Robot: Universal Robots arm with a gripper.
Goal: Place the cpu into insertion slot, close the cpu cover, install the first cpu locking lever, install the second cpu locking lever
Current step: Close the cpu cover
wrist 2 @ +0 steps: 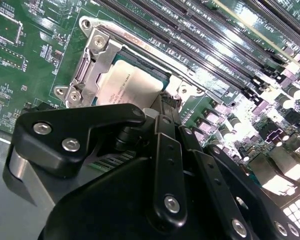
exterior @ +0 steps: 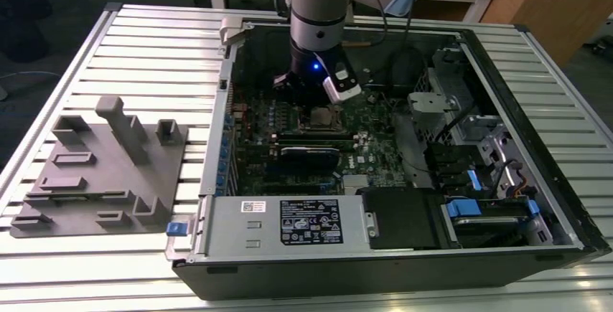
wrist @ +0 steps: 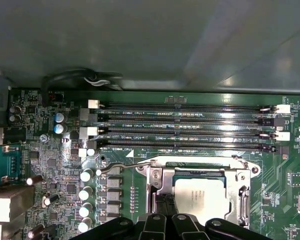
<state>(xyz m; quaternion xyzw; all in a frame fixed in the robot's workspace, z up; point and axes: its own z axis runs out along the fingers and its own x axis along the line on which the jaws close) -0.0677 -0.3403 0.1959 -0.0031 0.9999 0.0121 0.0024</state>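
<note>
The cpu (wrist: 200,197) (wrist 2: 132,82), a flat square chip with a dull silvery top, lies in the insertion slot (exterior: 323,117) on the green board. The cpu cover (wrist: 157,192) (wrist 2: 97,50), a silvery frame with a square window, lies down around the chip. A thin lever rod (wrist: 122,166) runs along the socket's edge. My gripper (wrist: 167,217) (wrist 2: 165,102) (exterior: 311,100) hangs just over the socket's rim, shut, with nothing seen between its black fingers (wrist 2: 162,150). Those fingers hide part of the chip and of the socket.
Long black memory slots (wrist: 185,125) run beside the socket. A long black card (exterior: 309,153) stands on the board nearer the power supply (exterior: 287,219). Drive bays with blue tabs (exterior: 489,211) fill the case at the exterior view's right. A grey fixture (exterior: 100,165) lies outside the case.
</note>
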